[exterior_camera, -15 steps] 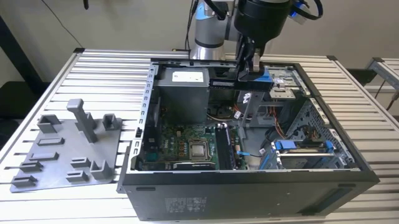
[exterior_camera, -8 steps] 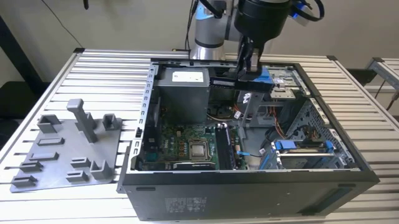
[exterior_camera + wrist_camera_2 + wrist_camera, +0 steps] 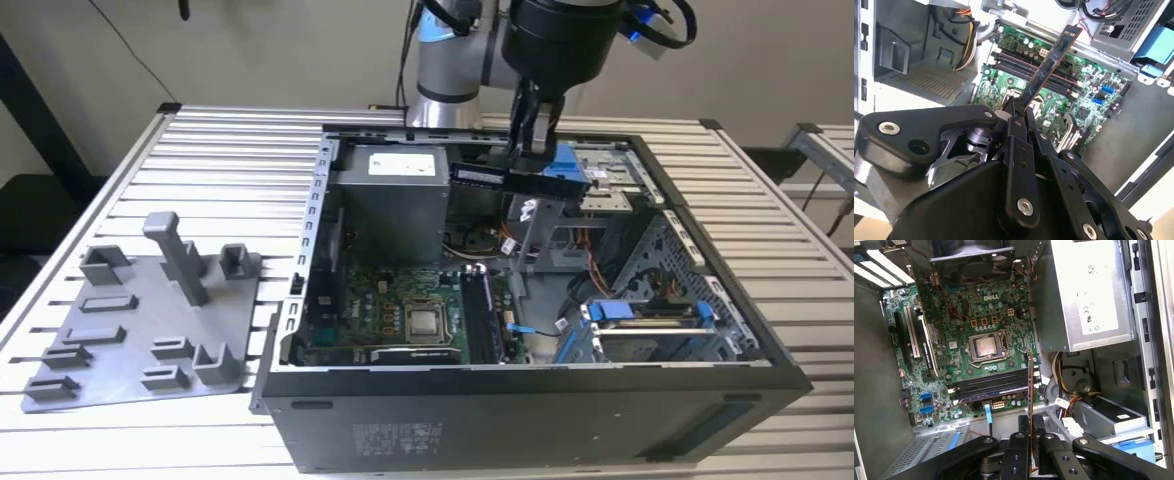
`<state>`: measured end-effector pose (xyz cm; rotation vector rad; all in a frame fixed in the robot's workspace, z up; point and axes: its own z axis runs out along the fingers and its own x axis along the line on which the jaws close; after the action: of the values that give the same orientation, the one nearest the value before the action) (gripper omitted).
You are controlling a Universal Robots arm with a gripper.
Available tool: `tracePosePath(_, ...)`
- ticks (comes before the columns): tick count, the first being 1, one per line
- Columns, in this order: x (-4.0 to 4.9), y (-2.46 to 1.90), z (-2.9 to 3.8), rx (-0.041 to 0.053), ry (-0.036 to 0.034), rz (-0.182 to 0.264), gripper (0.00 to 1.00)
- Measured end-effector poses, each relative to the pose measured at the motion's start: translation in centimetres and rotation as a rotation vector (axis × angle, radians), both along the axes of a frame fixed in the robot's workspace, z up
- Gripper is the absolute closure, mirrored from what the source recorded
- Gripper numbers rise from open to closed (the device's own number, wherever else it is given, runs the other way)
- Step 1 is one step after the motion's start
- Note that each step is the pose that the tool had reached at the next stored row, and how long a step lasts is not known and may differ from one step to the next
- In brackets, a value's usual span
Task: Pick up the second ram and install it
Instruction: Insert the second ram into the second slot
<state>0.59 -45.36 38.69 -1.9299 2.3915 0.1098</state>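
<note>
Hanging over the open side of the black metal computer case (image 3: pixel 467 420), the second ram (image 3: pixel 497 179), a thin dark circuit-board stick with a pale label, touches none of the walls and has free air all round it. It lies level above the far half of the case, just beside the grey metal power supply box (image 3: pixel 387 195). In the first wrist view the stick (image 3: pixel 1030 385) is edge-on over the green motherboard (image 3: pixel 969 315), near the long dark memory slots.

Count: one case, one stick in the grip, and one grey plastic holder tray (image 3: pixel 134 340) with upright posts. The tray lies well apart on the slatted metal table (image 3: pixel 214 160), at the exterior view's left.

The black two-finger gripper (image 3: pixel 531 160) is closed to a narrow gap, pinching the stick (image 3: pixel 1049 65) between its fingertips. In the second wrist view most of the board juts out beyond the gripper (image 3: pixel 1016 107).
</note>
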Motion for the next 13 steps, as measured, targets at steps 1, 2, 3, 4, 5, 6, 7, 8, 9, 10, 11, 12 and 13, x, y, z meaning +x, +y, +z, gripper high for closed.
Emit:
tracePosePath(1, 0.0, 0.0, 0.0, 0.0, 0.0, -0.001, 0.86)
tracePosePath(2, 0.0, 0.0, 0.0, 0.0001, 0.0, -0.001, 0.86)
tracePosePath(3, 0.0, 0.0, 0.0, 0.0, 0.0, -0.002, 0.86)
tracePosePath(4, 0.0, 0.0, 0.0, 0.0001, 0.0, -0.002, 0.86)
tracePosePath(5, 0.0, 0.0, 0.0, 0.0, 0.0, -0.002, 0.86)
tracePosePath(6, 0.0, 0.0, 0.0, 0.0, 0.0, -0.002, 0.86)
tracePosePath(7, 0.0, 0.0, 0.0, 0.0001, -0.0001, -0.003, 0.86)
tracePosePath(8, 0.0, 0.0, 0.0, 0.0001, -0.0001, -0.007, 0.86)
tracePosePath(9, 0.0, 0.0, -0.01, 0.0001, -0.0001, -0.013, 0.86)
tracePosePath(10, 0.0, 0.0, -0.01, 0.0, 0.0, -0.021, 0.86)
tracePosePath(11, 0.0, 0.0, -0.01, 0.0, 0.0, -0.031, 0.86)
tracePosePath(12, 0.0, -0.01, -0.01, -0.0001, 0.0, -0.045, 0.86)
tracePosePath(13, -0.01, -0.01, -0.01, 0.0, 0.0, -0.058, 0.86)
